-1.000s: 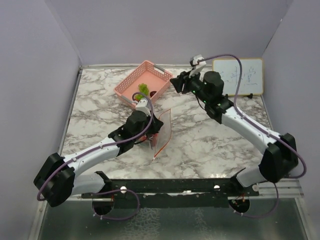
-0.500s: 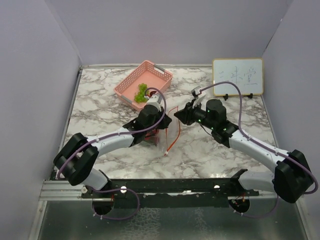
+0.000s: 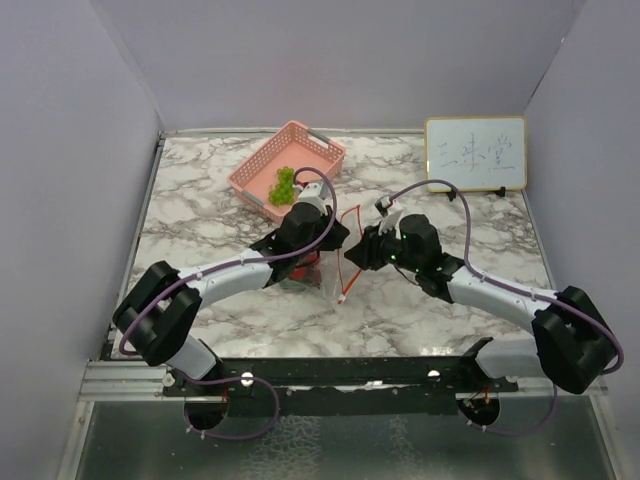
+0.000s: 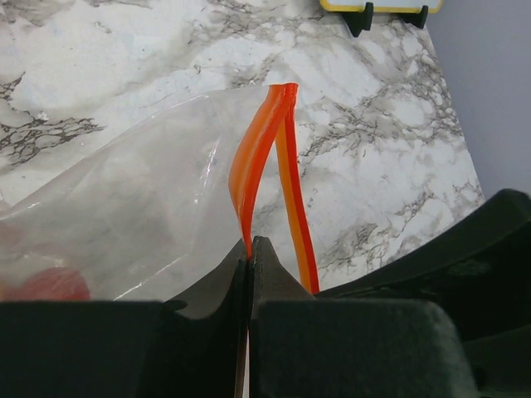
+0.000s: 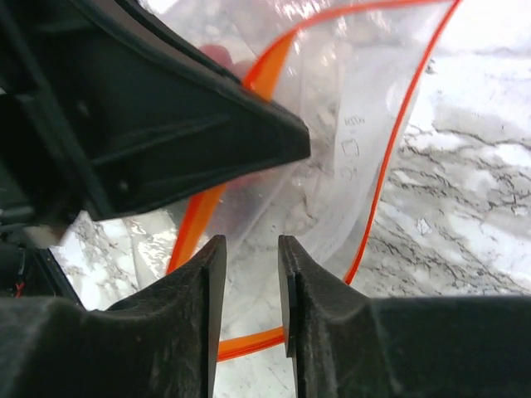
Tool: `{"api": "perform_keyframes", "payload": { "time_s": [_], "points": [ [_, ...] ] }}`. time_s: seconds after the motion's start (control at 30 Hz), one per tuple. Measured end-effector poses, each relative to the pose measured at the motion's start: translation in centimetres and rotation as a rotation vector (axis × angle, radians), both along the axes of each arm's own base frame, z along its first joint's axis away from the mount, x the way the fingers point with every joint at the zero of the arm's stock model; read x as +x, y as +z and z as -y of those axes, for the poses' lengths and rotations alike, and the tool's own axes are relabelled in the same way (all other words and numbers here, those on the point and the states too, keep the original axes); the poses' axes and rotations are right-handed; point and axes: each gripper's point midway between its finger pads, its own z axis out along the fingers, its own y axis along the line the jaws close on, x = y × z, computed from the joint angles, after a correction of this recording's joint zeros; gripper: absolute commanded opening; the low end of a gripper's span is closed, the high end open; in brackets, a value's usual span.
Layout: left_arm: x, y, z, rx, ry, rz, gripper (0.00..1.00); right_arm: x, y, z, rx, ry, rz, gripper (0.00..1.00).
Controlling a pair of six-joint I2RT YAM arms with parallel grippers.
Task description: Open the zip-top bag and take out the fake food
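Right gripper (image 3: 363, 250) has swung in from near the whiteboard (image 3: 476, 153). It now faces the left gripper (image 3: 322, 240) across the zip-top bag (image 3: 340, 268), mid-table, just in front of the pink basket (image 3: 300, 150).

- Left jaws: clamped on one lip of the orange zip strip (image 4: 259, 157).
- Right jaws: slightly parted, film showing in the gap, gripping nothing yet.
- Fake food (image 4: 48, 283): low inside the bag.

Judgement: the right should close on the opposite lip only, close to the left's hold, then pull straight apart. Catching both lips would keep the mouth shut.
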Motion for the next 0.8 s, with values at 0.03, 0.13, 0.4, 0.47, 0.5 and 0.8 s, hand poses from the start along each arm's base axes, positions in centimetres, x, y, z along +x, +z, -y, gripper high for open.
{"api": "perform_keyframes", "payload": {
  "time_s": [0.03,0.13,0.4,0.47,0.5,0.8],
  "points": [
    [0.1,0.3,0.1,-0.004,0.000,0.005,0.00,-0.1,-0.3,0.1,-0.003,-0.003,-0.008,0.35],
    [0.4,1.1,0.5,-0.019,-0.001,0.017,0.00,0.0,-1.5,0.1,-0.019,-0.011,-0.035,0.36],
    [-0.2,3.0,2.1,-0.067,-0.042,0.029,0.00,0.3,-5.2,-0.8,-0.041,0.001,-0.120,0.36],
    [-0.5,3.2,2.4,-0.077,-0.054,0.028,0.00,0.2,-5.8,-1.3,-0.025,0.014,-0.143,0.37],
    [-0.6,3.1,2.5,-0.075,-0.055,0.026,0.00,0.2,-6.1,-1.6,-0.012,0.022,-0.158,0.39],
    [-0.3,2.2,0.9,-0.048,-0.007,0.016,0.00,0.1,-7.5,-4.0,0.116,0.084,-0.239,0.55]
  ]
}}
